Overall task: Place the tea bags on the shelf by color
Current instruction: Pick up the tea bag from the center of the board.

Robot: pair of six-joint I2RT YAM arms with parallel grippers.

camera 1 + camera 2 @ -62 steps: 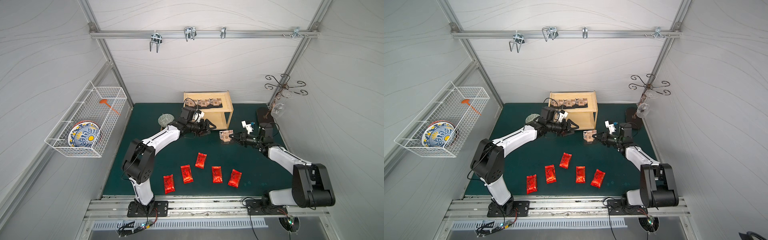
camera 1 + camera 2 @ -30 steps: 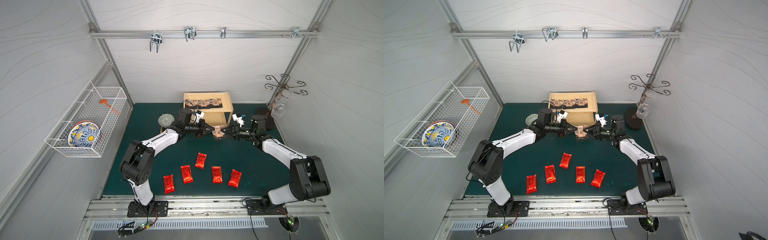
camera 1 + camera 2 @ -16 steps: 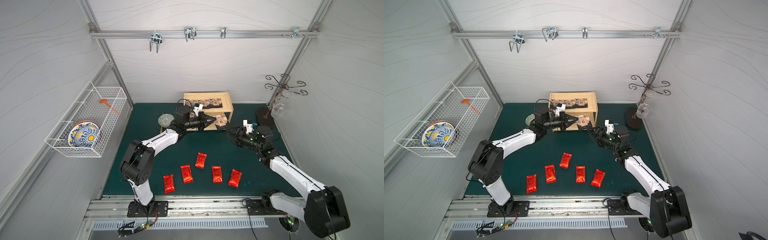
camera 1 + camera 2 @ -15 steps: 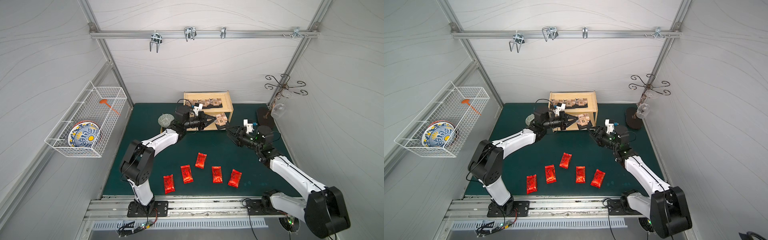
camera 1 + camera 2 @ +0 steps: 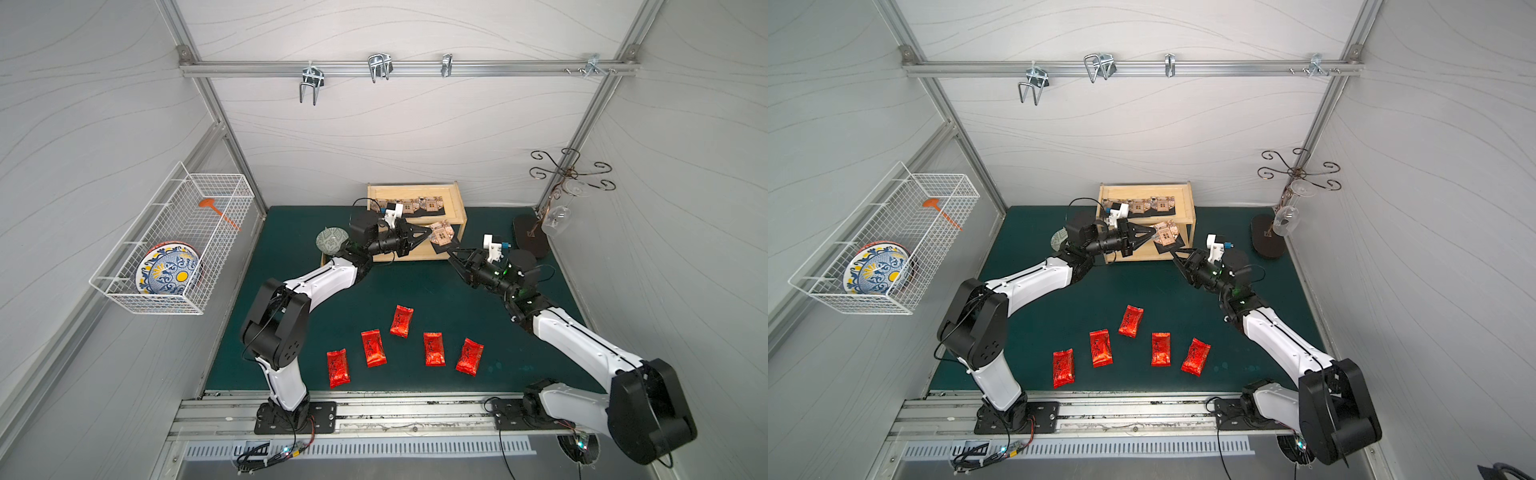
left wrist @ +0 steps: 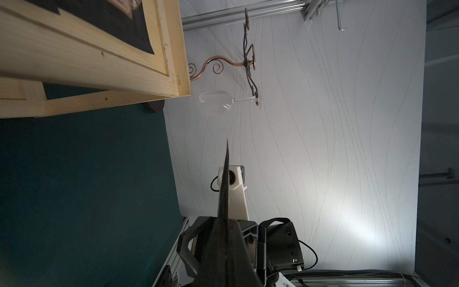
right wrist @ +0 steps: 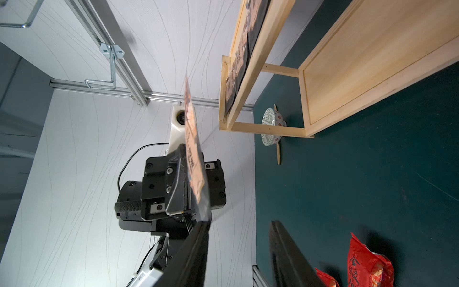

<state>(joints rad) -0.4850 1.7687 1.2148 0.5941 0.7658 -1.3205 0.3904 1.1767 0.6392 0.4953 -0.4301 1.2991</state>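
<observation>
My left gripper (image 5: 428, 235) (image 5: 1151, 237) is shut on a beige patterned tea bag (image 5: 441, 235) (image 5: 1165, 235) and holds it in the air in front of the wooden shelf (image 5: 456, 201) (image 5: 1188, 199). Three beige tea bags (image 5: 422, 204) lie in a row on the top tier. My right gripper (image 5: 453, 258) (image 7: 239, 231) is open and empty, just right of the held tea bag (image 7: 194, 149). Several red tea bags (image 5: 401, 321) (image 5: 1131, 321) lie on the green mat near the front. The left wrist view shows the held bag edge-on (image 6: 224, 188).
A patterned bowl (image 5: 331, 240) sits just left of the shelf. A metal stand with a hanging wine glass (image 5: 556, 217) and dark base (image 5: 531, 239) occupies the back right corner. A white wire basket (image 5: 174, 249) with a plate hangs on the left wall.
A second ago both grippers met at the beige tea bag. The right gripper has since let go and drawn back, and the left gripper has lifted the bag up to the shelf front.
</observation>
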